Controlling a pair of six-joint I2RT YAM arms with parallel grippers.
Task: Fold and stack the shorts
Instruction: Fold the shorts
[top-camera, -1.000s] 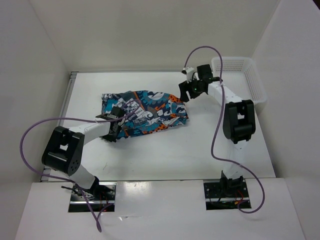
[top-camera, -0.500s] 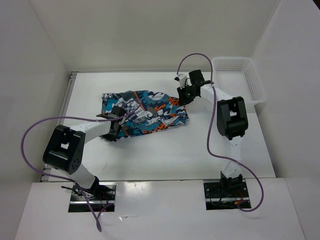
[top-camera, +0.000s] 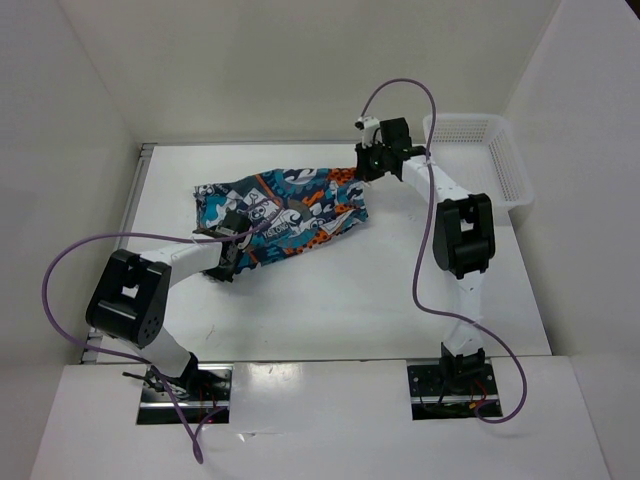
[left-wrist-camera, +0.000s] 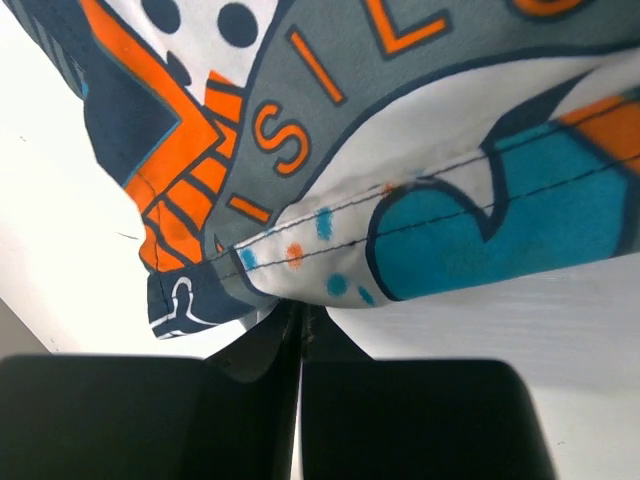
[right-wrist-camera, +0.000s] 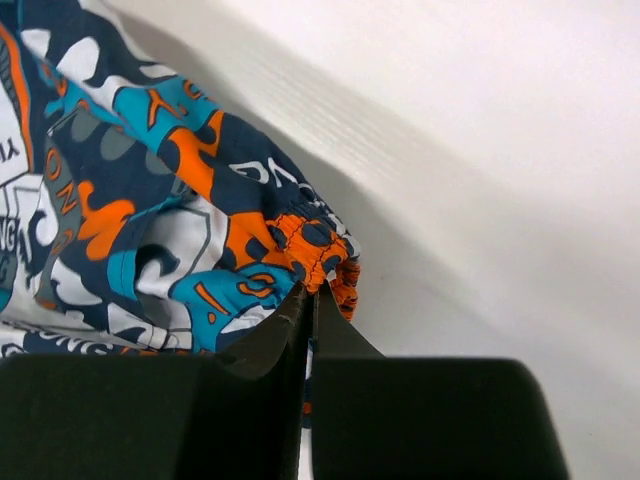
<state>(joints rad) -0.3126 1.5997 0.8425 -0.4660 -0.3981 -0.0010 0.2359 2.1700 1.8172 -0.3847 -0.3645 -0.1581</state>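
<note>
Two grippers are both on the shorts, which lie crumpled on the far-middle part of the white surface, long axis running from near-left to far-right. The left gripper is at the near-left edge of the fabric. Its wrist view shows the jaws pressed together and pinching the cloth right at the fingertips, just below a stitched hem. The cloth lies smooth above the jaws, with orange letters on grey and a teal patch close to the lens. The right gripper is at the far-right corner of the shorts. Its wrist view shows the jaws shut on the gathered orange-and-navy elastic edge, with only a thin slit between the fingers. The rest of the fabric trails off to the left of that view. A soft shadow falls on the surface beside that corner; the corner is lifted off the surface. How many layers the shorts are in, cannot tell: the top view shows one rumpled patch of print, not a neat fold. A white mesh basket sits at the far-right side of the surface, just beside the right arm and apart from the shorts.
</note>
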